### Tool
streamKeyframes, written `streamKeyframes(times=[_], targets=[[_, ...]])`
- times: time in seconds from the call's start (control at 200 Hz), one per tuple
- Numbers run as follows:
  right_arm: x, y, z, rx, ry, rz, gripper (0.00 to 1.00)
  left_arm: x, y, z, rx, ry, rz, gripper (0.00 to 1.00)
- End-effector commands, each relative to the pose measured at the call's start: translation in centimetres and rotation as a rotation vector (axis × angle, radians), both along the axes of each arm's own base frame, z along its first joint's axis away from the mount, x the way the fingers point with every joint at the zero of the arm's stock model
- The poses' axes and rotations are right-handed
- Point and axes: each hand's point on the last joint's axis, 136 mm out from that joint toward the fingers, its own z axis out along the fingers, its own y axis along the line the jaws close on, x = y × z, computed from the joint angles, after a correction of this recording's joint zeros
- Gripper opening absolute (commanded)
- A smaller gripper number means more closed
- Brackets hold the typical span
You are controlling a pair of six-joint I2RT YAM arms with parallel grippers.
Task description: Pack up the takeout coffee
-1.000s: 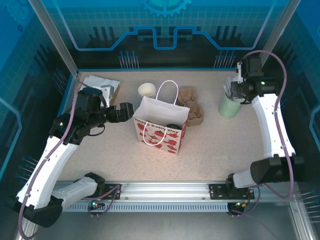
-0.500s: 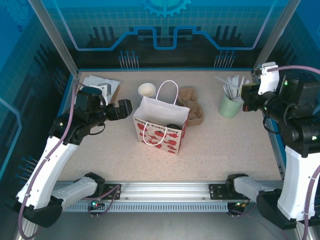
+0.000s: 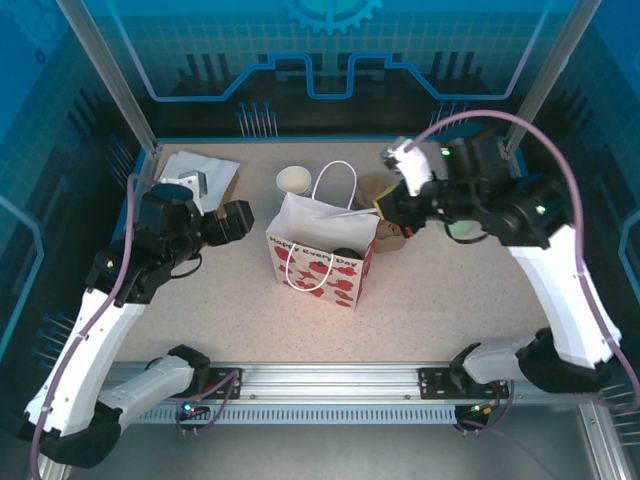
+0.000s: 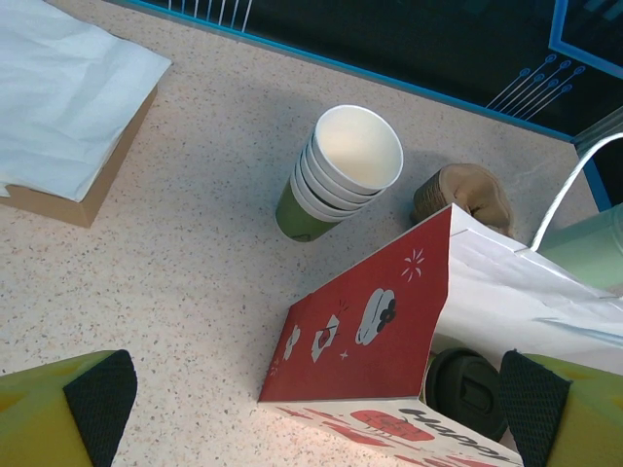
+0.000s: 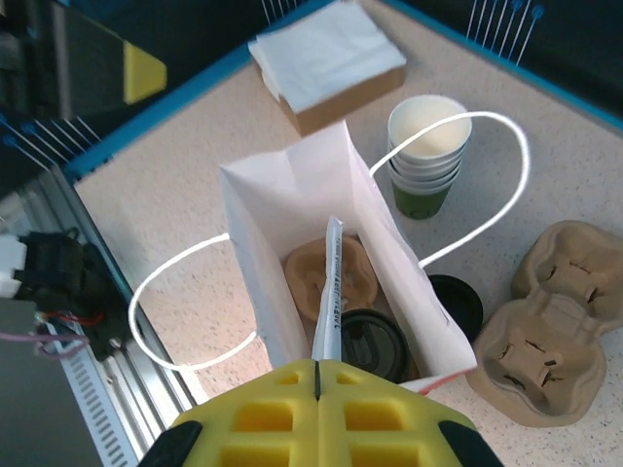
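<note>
Right wrist: lidded coffee cup (image 5: 375, 341) in gift bag (image 5: 282, 195); right gripper (image 5: 317, 375) pinching wrapped stick (image 5: 329, 292) above; left gripper (image 3: 243, 222) spread open; stick drop likely pending.

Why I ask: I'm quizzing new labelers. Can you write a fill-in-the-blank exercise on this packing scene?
1. The white-wrapped stick is pinched by the ____ end effector, over the gift bag.
2. Inside that bag sits the takeout coffee, its lid coloured ____.
3. The left end effector has its jaws ____.
4. The stacked empty cups are white inside and ____ outside.
Missing words: right; black; open; green.
</note>
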Motion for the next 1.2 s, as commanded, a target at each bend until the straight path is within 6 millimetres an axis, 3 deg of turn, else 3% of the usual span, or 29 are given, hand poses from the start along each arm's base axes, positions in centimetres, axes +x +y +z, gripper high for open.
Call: streamKeyframes(times=[0.0, 0.21, 0.35, 0.39, 0.435, 0.54, 0.675, 0.905, 1.026, 1.196], targets=[[0.7, 0.8, -0.9, -0.084, -0.023, 0.011, 0.00, -0.5, 1.0, -0.8, 0.017, 0.018, 0.037, 0.99], [2.5, 6.0, -4.9, -0.130, 0.082, 0.125, 0.01, -0.7, 1.0, -1.2, 0.021, 0.027, 0.036, 0.99], [4.0, 8.6, -7.6, -0.190, 0.142, 0.162, 0.06, -0.8, 1.3, -1.5, 0.037, 0.033, 0.041, 0.98], [4.5, 9.2, -7.8, -0.186, 0.146, 0.165, 0.10, -0.8, 1.3, -1.6, 0.043, 0.037, 0.041, 0.99], [5.0, 9.7, -7.5, -0.178, 0.138, 0.163, 0.20, -0.7, 1.3, -1.7, 0.045, 0.039, 0.042, 0.99], [5.8, 9.8, -5.5, -0.149, 0.090, 0.145, 0.34, -0.6, 1.2, -1.8, 0.045, 0.048, 0.041, 0.99], [6.6, 7.7, -2.5, -0.120, 0.011, 0.064, 0.38, -0.1, 1.5, -2.2, 0.063, 0.081, 0.062, 0.99], [5.7, 0.7, 1.5, -0.077, -0.122, -0.136, 0.45, 2.0, 3.9, -3.9, 0.058, 0.186, 0.130, 0.99], [4.9, -2.6, 1.4, -0.058, -0.184, -0.227, 0.59, 4.0, 5.5, -5.1, 0.003, 0.239, 0.142, 0.99], [3.9, -6.2, -0.8, -0.022, -0.183, -0.328, 0.75, 7.0, 7.7, -8.2, 0.053, 0.338, 0.151, 0.95]])
